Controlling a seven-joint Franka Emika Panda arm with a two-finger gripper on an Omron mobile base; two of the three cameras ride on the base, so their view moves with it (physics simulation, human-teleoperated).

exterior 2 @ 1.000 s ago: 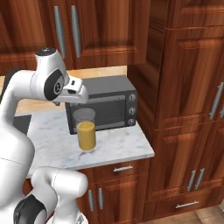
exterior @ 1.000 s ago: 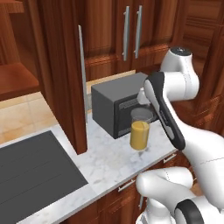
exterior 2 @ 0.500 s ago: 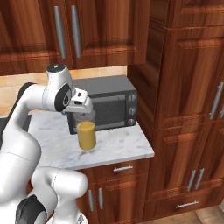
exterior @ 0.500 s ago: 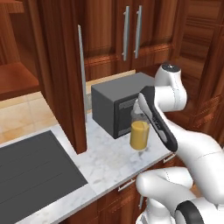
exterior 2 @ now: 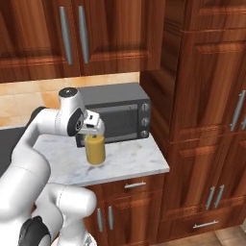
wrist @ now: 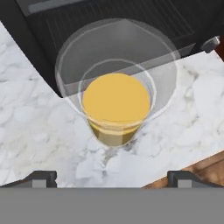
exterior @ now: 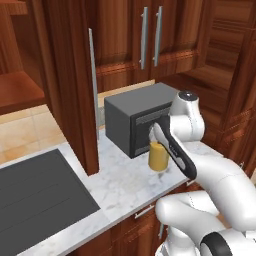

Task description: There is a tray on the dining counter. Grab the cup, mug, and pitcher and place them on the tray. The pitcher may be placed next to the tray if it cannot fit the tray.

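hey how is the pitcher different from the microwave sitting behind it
The pitcher is clear glass holding orange-yellow liquid; the microwave is an opaque dark grey box. The pitcher is tall, narrow and round with an open top; the microwave is wide, boxy and shut. The pitcher is far smaller. Both stand upright on the same marble counter.

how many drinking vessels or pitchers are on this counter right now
1. The pitcher, part full of orange-yellow liquid, stands on the marble counter in front of the microwave, right under the gripper. The arm could hide others.
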